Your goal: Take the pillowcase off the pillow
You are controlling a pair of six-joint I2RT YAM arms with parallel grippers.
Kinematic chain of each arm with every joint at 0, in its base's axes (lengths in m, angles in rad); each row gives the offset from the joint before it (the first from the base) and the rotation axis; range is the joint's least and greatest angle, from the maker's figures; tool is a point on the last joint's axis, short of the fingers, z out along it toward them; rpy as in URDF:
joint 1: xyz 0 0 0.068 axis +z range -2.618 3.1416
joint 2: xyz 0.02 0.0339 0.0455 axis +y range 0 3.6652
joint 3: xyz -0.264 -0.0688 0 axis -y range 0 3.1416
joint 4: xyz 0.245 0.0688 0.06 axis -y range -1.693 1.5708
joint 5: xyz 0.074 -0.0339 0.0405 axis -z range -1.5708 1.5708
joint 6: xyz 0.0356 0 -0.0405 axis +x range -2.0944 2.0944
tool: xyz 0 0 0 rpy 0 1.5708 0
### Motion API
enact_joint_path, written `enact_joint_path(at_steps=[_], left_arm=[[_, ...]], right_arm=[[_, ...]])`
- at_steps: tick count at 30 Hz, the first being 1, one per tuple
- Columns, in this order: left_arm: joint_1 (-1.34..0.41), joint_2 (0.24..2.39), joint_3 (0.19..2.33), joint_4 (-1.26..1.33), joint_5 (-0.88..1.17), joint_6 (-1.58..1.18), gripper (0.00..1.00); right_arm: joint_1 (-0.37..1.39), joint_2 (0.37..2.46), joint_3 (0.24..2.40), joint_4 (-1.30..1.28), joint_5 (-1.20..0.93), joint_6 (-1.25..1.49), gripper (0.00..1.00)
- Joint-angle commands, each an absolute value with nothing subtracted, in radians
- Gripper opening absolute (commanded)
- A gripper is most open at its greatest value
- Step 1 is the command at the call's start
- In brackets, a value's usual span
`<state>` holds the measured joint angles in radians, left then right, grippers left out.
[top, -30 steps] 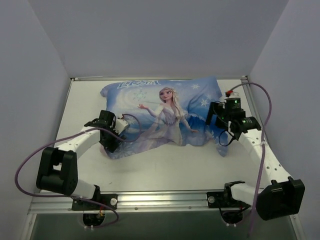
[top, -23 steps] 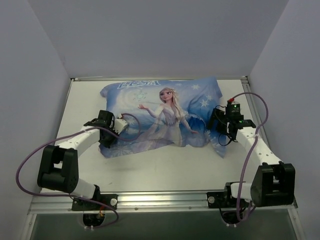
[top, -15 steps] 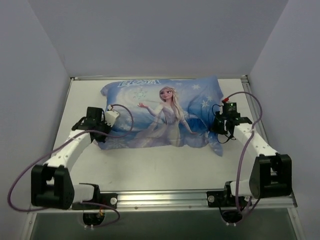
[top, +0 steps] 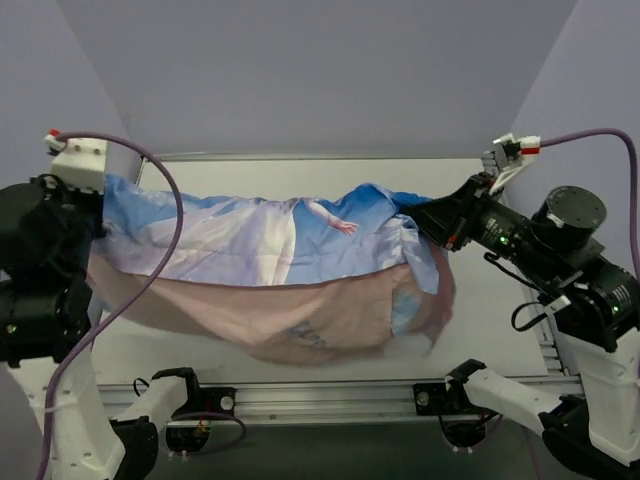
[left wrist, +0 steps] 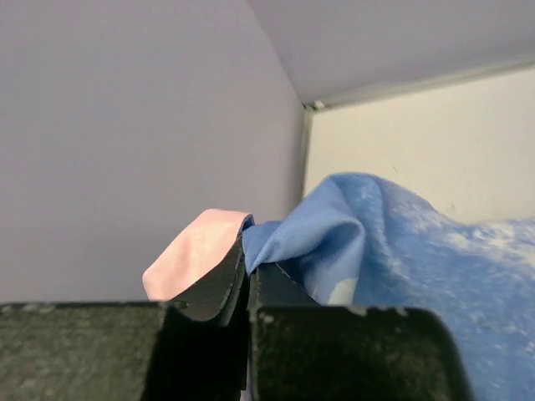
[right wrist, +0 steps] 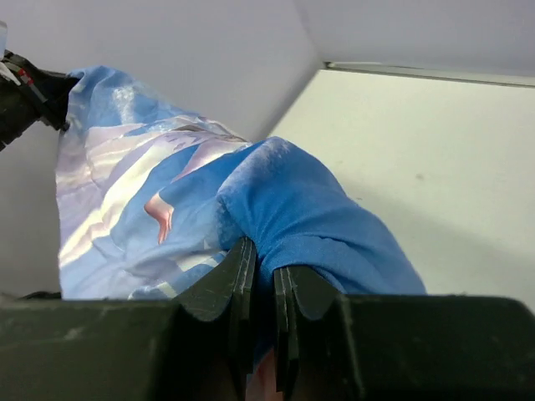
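Note:
The pillowcase [top: 250, 240] hangs stretched between my two raised arms, blue print on top and its pale pink side [top: 270, 315] sagging low over the table. My left gripper [top: 103, 192] is shut on its left corner; in the left wrist view the jaws [left wrist: 248, 255] pinch blue cloth [left wrist: 401, 242] with a pink flap beside it. My right gripper [top: 428, 216] is shut on the right corner, with thick blue fabric [right wrist: 292, 200] clamped between the fingers [right wrist: 263, 255]. The pillow is mostly hidden in the sag; a small light blue patch [top: 408, 346] of the case shows at the lower right.
The white table [top: 490, 300] lies below the cloth, with a metal rail [top: 320, 395] along its near edge. Grey walls close in on the left, back and right. A purple cable [top: 165, 250] loops from the left arm across the cloth.
Both grippers shut on the pillowcase's ends down at the table, then both arms rose high. The case lifted off the table and now hangs stretched and sagging between them.

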<state>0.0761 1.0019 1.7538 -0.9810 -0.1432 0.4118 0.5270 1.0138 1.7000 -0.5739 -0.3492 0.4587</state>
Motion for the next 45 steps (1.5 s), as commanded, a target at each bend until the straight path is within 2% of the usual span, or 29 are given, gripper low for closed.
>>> enact_joint_path(at_steps=[1,4,9,10,11,12,13,15,17,20,23,28,34,37,40,42,43,44,45], left_arm=[[0.077,1.077,2.073,-1.049,-0.271,0.451,0.02],[0.077,1.201,2.112,-1.043,-0.295,0.462,0.02],[0.074,1.414,1.965,-0.963,-0.238,0.433,0.02],[0.072,1.518,1.951,-0.966,-0.215,0.427,0.02],[0.069,1.57,1.944,-0.968,-0.197,0.41,0.06],[0.064,1.68,1.934,-0.956,-0.189,0.4,0.16],[0.058,1.734,1.936,-0.95,-0.193,0.385,0.42],[0.043,1.857,1.991,-0.959,-0.209,0.373,0.94],[0.019,1.9,2.045,-0.988,-0.201,0.364,0.94],[-0.038,1.866,2.065,-1.005,-0.158,0.377,0.94],[-0.139,1.737,1.971,-0.982,-0.078,0.412,0.94],[-0.441,1.582,1.806,-0.96,-0.015,0.456,0.94],[-0.606,1.69,1.758,-0.91,0.022,0.402,0.94],[-0.606,1.765,1.776,-0.818,-0.026,0.367,0.94],[-0.603,1.81,1.741,-0.703,-0.086,0.354,0.96],[-0.594,1.831,1.707,-0.651,-0.083,0.353,0.66],[-0.589,1.836,1.674,-0.637,-0.089,0.35,0.47],[-0.584,1.836,1.658,-0.621,-0.087,0.347,0.08],[-0.575,1.826,1.646,-0.614,-0.089,0.339,0.02]], right_arm=[[0.529,1.005,1.7,-0.482,-0.483,0.598,0.0],[0.529,1.069,1.652,-0.436,-0.462,0.655,0.0],[0.43,1.256,1.404,-0.284,-0.466,0.676,0.03],[0.361,1.284,1.358,-0.246,-0.483,0.678,0.11],[0.323,1.334,1.314,-0.211,-0.479,0.681,0.24],[0.289,1.365,1.239,-0.157,-0.46,0.678,0.38],[0.226,1.402,1.22,-0.146,-0.437,0.669,0.58],[0.184,1.521,1.253,-0.205,-0.369,0.596,0.66],[0.164,1.581,1.31,-0.267,-0.329,0.528,0.7],[0.173,1.499,1.341,-0.34,-0.172,0.453,0.72],[0.19,1.381,1.27,-0.339,-0.152,0.431,0.72],[0.307,1.293,1.152,-0.236,-0.207,0.469,0.68],[0.338,1.442,1.216,-0.097,-0.267,0.528,0.62],[0.336,1.574,1.317,-0.065,-0.322,0.509,0.53],[0.336,1.702,1.428,-0.038,-0.414,0.482,0.52],[0.336,1.778,1.474,-0.052,-0.401,0.469,0.51],[0.334,1.81,1.505,-0.052,-0.391,0.466,0.51],[0.33,1.824,1.512,-0.037,-0.387,0.469,0.51],[0.327,1.836,1.52,-0.034,-0.387,0.474,0.5]])
